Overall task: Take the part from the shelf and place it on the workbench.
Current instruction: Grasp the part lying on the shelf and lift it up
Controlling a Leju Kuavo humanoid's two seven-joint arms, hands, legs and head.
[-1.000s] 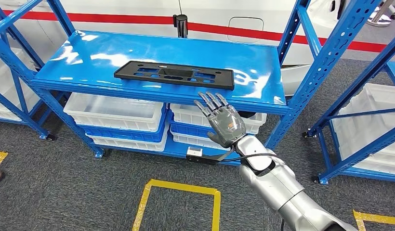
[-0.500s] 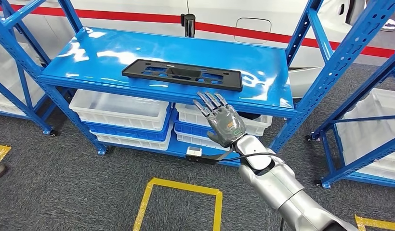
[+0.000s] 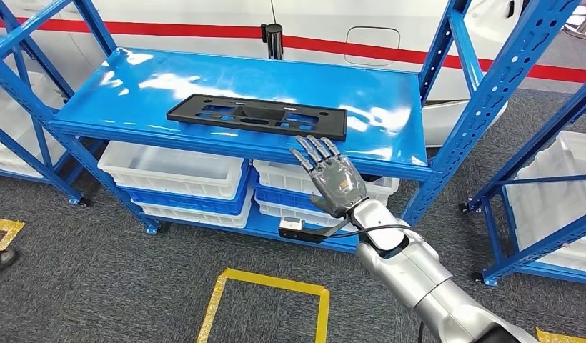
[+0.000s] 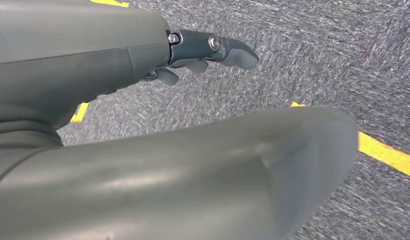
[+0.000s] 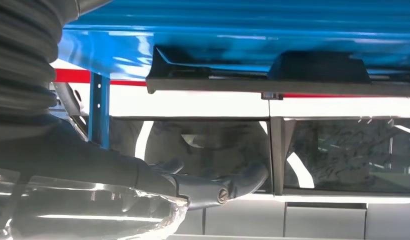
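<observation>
Currently the black part [image 3: 256, 116] lies flat on the blue shelf [image 3: 390, 96], near its front edge. Right hand [image 3: 331, 179]: raised just before that edge, fingers spread, empty, below the part. Left hand [image 4: 203, 52]: fingers extended, holding nothing, above grey carpet [image 4: 318, 55].

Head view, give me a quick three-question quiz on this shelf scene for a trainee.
1. True or false: the right hand already holds the black plastic part.
2. Multiple choice: the part lies on A) the floor, B) the top blue shelf, C) a white bin.
3. What lies under the top shelf?

Key:
1. False. The hand is open, fingers spread, just short of the part.
2. B.
3. White bins stacked with blue trays on the lower level.
</observation>
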